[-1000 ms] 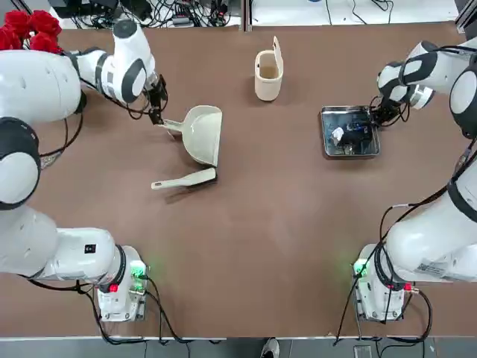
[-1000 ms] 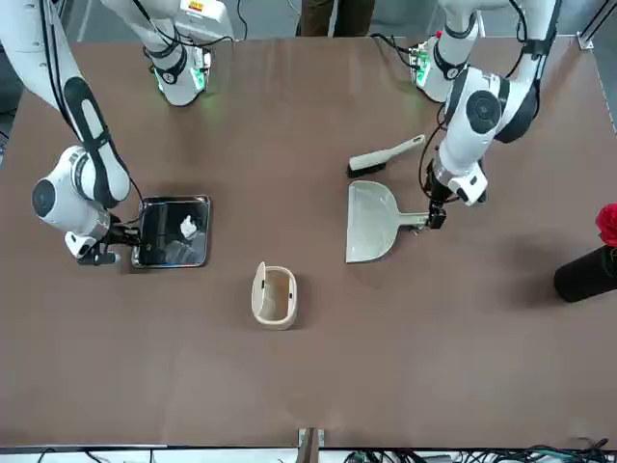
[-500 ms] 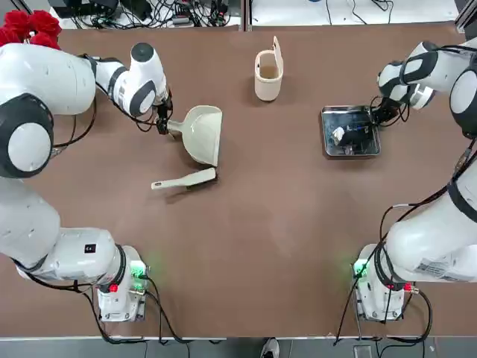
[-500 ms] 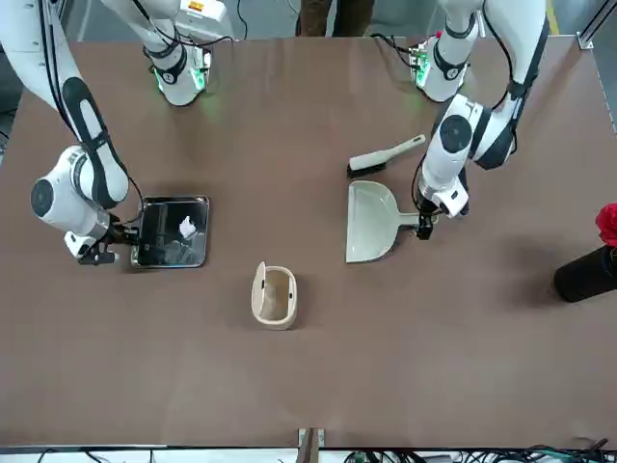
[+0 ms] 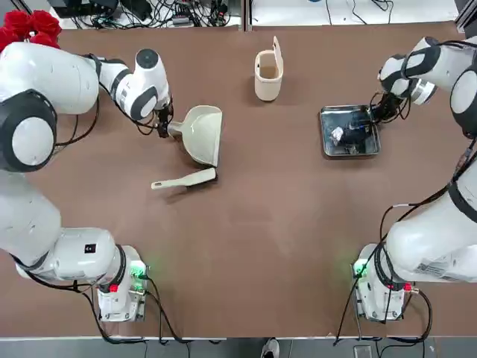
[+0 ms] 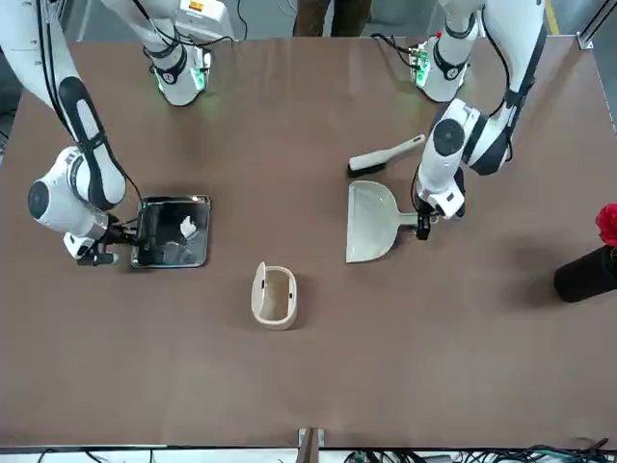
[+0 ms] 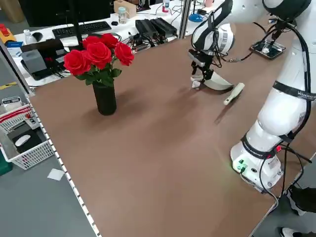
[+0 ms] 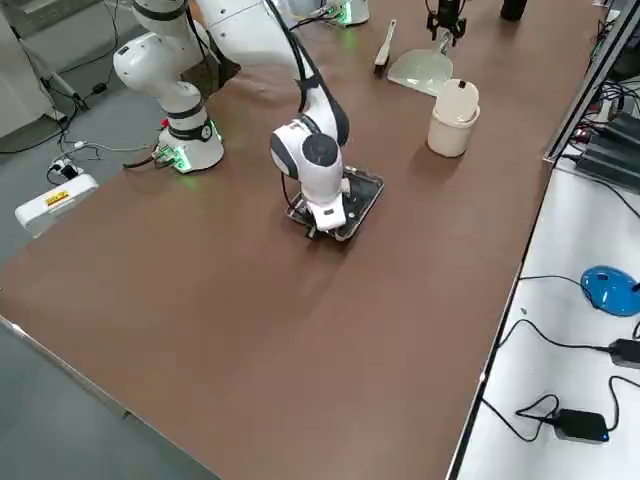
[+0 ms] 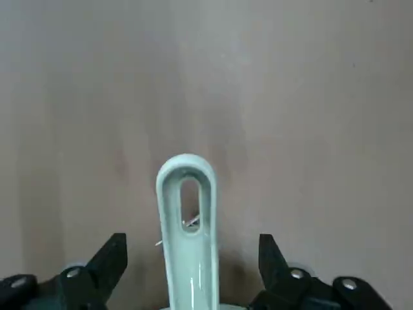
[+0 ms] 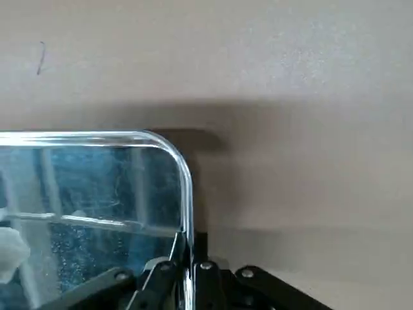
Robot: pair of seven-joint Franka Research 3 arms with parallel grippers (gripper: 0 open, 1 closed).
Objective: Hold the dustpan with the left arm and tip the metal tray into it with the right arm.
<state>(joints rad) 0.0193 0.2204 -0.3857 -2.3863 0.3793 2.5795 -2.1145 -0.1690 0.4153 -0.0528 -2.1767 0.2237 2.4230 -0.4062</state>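
The metal tray [image 5: 349,151] is gripped by its rim in the right fingers [image 10: 201,248], seemingly flat on the counter [image 5: 261,253]. The dustpan [image 5: 203,134] lies with its handle between the parted left fingers [image 9: 111,261]; those must be closed next, before tipping.

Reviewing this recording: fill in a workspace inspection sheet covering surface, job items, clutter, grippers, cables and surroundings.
Surface: brown tabletop, a small pen-like mark near the tray
Dustpan: flat on the table, handle toward the left arm
Metal tray: on the table, a crumpled white scrap inside
Clutter: hand brush beside the dustpan; lidded bin, lid up; roses in a black vase
Left pincer: open, its fingers either side of the dustpan handle
Right pincer: shut on the tray's rim
Cables: along both arms; more on the white desk beyond the table
Surroundings: a person's legs behind the robot's side
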